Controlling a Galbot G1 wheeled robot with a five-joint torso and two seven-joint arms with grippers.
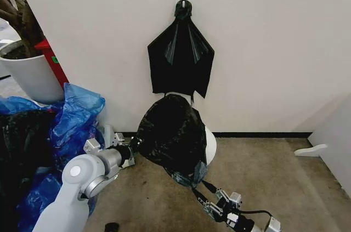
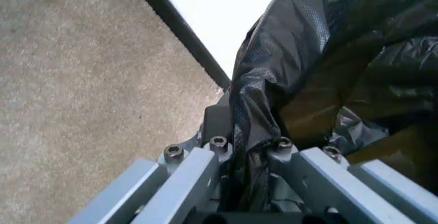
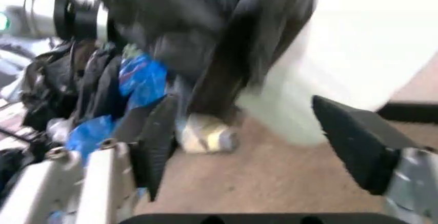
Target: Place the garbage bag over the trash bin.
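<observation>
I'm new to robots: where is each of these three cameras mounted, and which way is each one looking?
Head view: from the robot's head, looking forward and down at the garbage bag draped over the trash bin by the wall; the left gripper shows at the bag's side, the right gripper at its near edge.
Left wrist view: on the left arm's wrist, looking along the left gripper, shut on the bag.
Right wrist view: on the right wrist, looking between open fingers at the bag.
All three show the black bag.
</observation>
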